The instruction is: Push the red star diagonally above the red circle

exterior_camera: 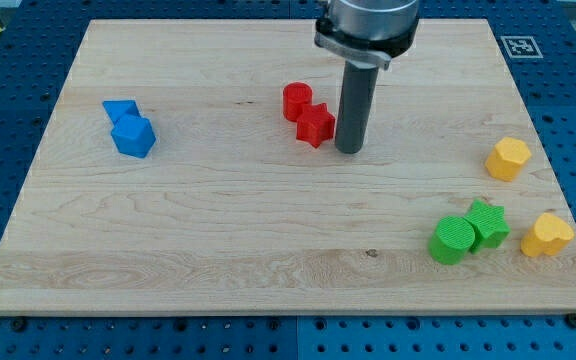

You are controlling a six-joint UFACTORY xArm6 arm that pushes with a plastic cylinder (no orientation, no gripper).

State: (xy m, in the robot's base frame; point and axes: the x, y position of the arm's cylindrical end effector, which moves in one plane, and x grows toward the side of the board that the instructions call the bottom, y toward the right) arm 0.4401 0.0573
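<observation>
The red star [315, 125] lies near the board's top middle. It touches the lower right side of the red circle [296, 101]. My tip [349, 150] stands just to the right of the red star, very close to it or touching it. The dark rod comes down from the arm at the view's top.
Two blue blocks [128, 126] sit together at the left. A green cylinder [452, 240] and a green star [487, 223] sit at the lower right. One yellow block [508, 158] is at the right edge and another yellow block [547, 234] is below it. The wooden board [268, 250] is bordered by a blue table.
</observation>
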